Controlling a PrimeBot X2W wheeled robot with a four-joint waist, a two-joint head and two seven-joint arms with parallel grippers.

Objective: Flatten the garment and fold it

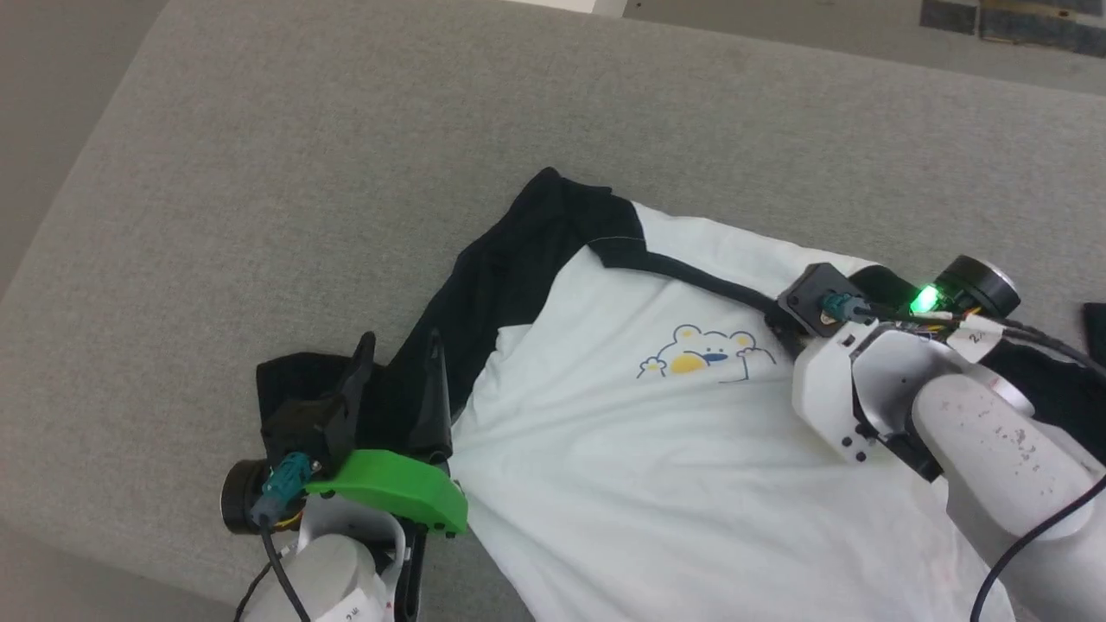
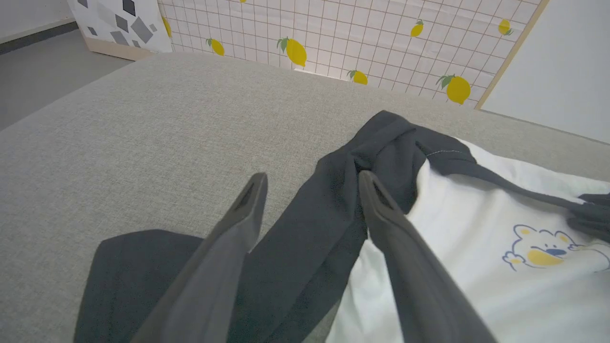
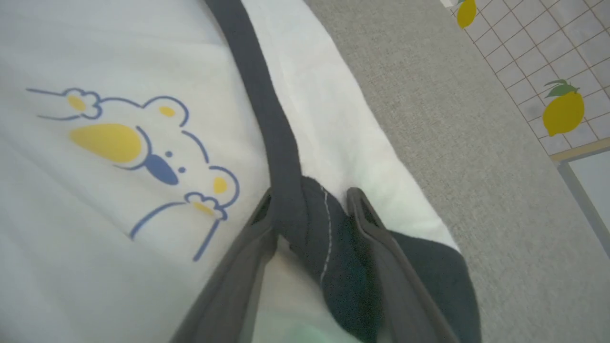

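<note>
The garment [image 1: 657, 449] lies face up on the grey padded surface [image 1: 259, 173], white body with a bear print [image 1: 704, 354] and black sleeves. Its left sleeve [image 1: 484, 294] is bunched and creased. My left gripper [image 1: 402, 341] is open and hovers above that sleeve [image 2: 310, 228]. My right gripper [image 3: 310, 197] has both fingers around a bunched piece of the black neck trim [image 3: 267, 109], closing on it beside the bear print [image 3: 143, 152]. In the head view its fingertips are hidden behind my right wrist [image 1: 829, 363].
The padded surface ends at a near left edge [image 1: 112, 553], with floor [image 1: 52, 69] beyond it. A lemon-patterned grid wall [image 2: 381, 38] stands behind the far edge. A small dark patch [image 1: 1096, 324] shows at the right border.
</note>
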